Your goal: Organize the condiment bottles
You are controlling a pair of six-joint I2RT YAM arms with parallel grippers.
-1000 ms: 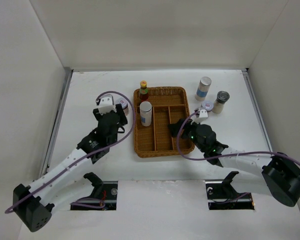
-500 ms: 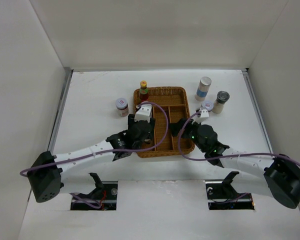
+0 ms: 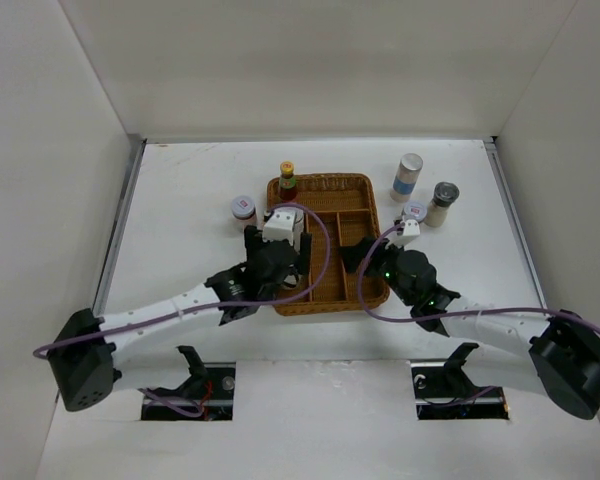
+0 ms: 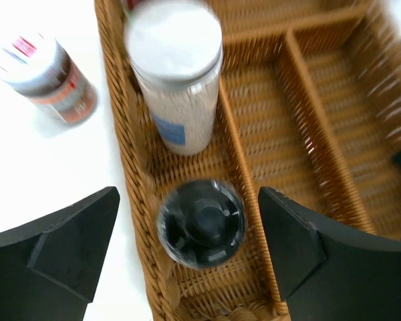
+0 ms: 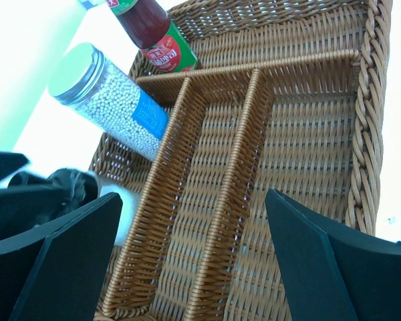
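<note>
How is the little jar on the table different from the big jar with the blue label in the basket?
The little jar stands on the table, outside the basket; the blue-label jar stands inside it. The little jar's label is red, the other's blue. Both stand upright with round lids.

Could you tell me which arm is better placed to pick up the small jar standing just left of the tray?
Left. The left gripper hangs open over the tray's left compartment, close beside that jar; the right gripper is over the tray's right half, farther away.
</note>
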